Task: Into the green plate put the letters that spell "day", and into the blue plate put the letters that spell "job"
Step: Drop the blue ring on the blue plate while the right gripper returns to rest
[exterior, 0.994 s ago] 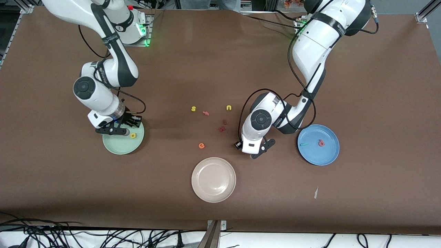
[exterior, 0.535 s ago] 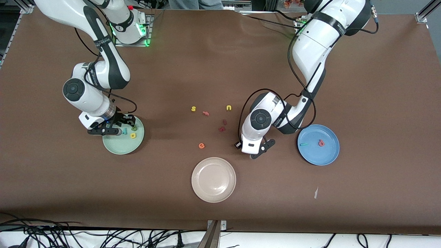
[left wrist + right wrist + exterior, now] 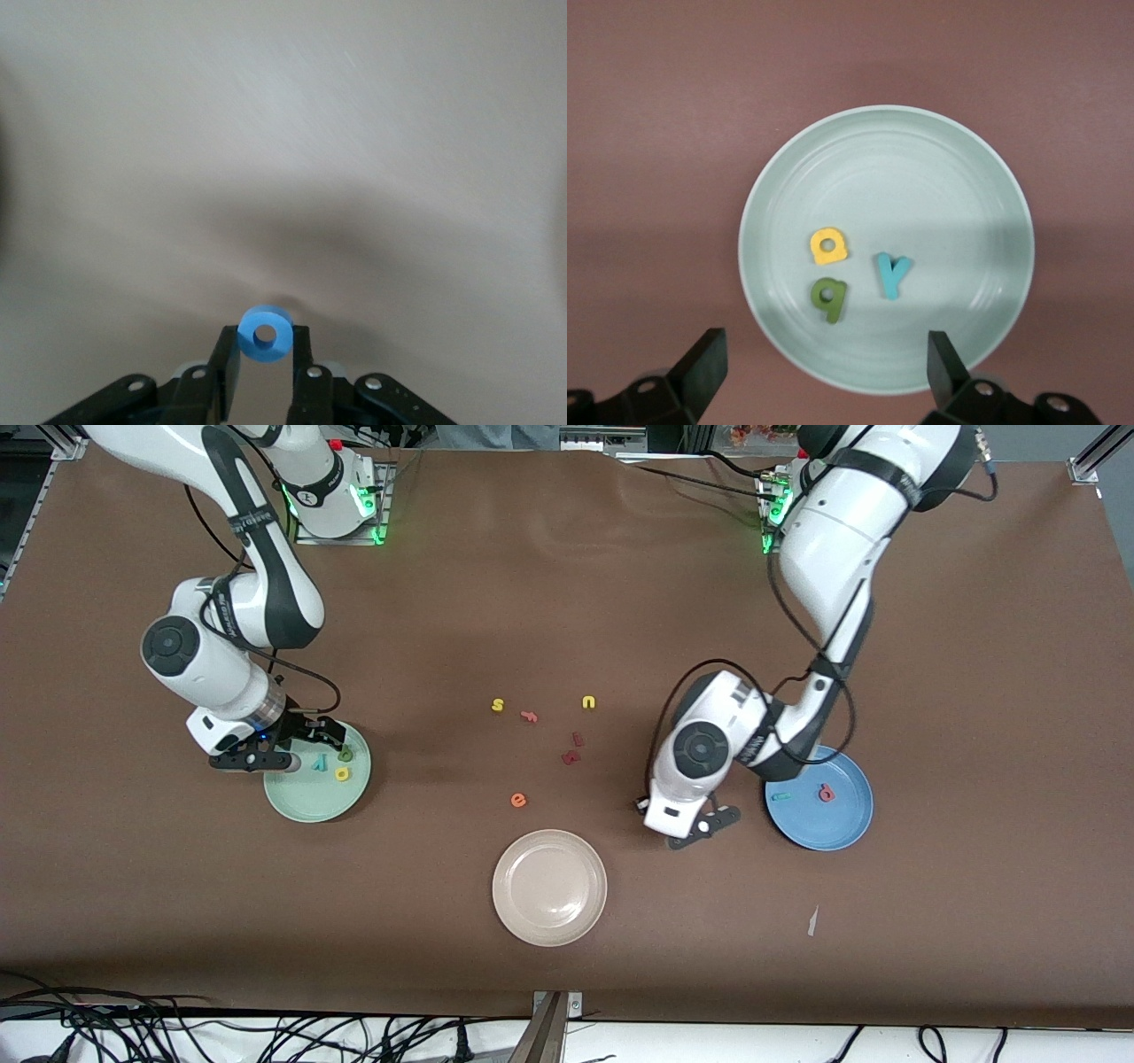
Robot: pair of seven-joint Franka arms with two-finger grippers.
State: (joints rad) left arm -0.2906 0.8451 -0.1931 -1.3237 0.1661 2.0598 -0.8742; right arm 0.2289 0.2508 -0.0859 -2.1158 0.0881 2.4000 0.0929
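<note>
So far all 3 "day" letters (image 3: pixel 850 270) lie in the green plate (image 3: pixel 957 177) under the spread-open right gripper (image 3: pixel 824 367), j (image 3: pixel 780 796) and b (image 3: pixel 827 792) sit in the blue plate (image 3: pixel 842 828), and the left gripper (image 3: pixel 264 376) pinches the o (image 3: pixel 266 334) just beside that plate, yet to be dropped in.

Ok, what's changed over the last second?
The right gripper opened, leaving the teal y in the green plate, and drew back toward its arm's end. The left gripper shut on the blue o and carried it toward the blue plate. Plates and other letters stayed put.
</note>
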